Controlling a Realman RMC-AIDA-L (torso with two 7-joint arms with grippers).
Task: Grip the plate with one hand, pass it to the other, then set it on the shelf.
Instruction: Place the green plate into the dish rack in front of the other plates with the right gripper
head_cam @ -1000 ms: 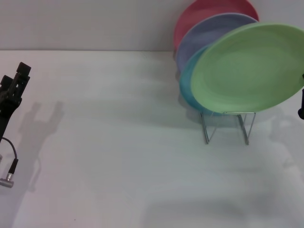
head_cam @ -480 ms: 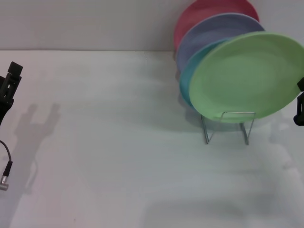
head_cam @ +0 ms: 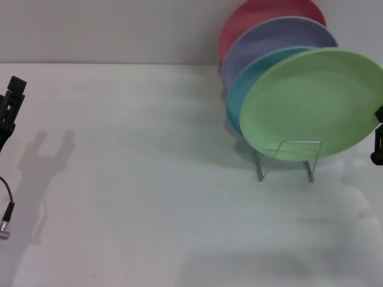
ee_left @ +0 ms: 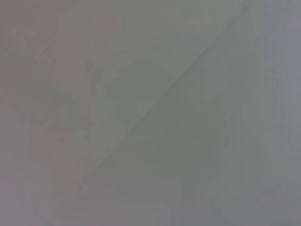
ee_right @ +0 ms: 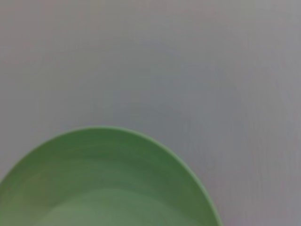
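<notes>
three spare plates on a white tabletop

a turquoise plate [head_cam: 242,89], a lavender plate [head_cam: 263,42] behind it and a pink-red plate [head_cam: 251,15] farthest back stand tilted on edge in an overlapping row near the far right of the white table [head_cam: 149,197]. a pale wall [head_cam: 108,30] runs behind. a black cable with a silver plug [head_cam: 6,215] hangs at the left edge.

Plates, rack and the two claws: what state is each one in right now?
Green plate: tilted upright in the front slot.
Turquoise plate: upright behind it.
Lavender plate: upright, further back.
Red plate: upright, rearmost.
Wire rack: standing, loaded.
Right gripper: beside the green plate's edge.
Left gripper: far left, empty.
</notes>
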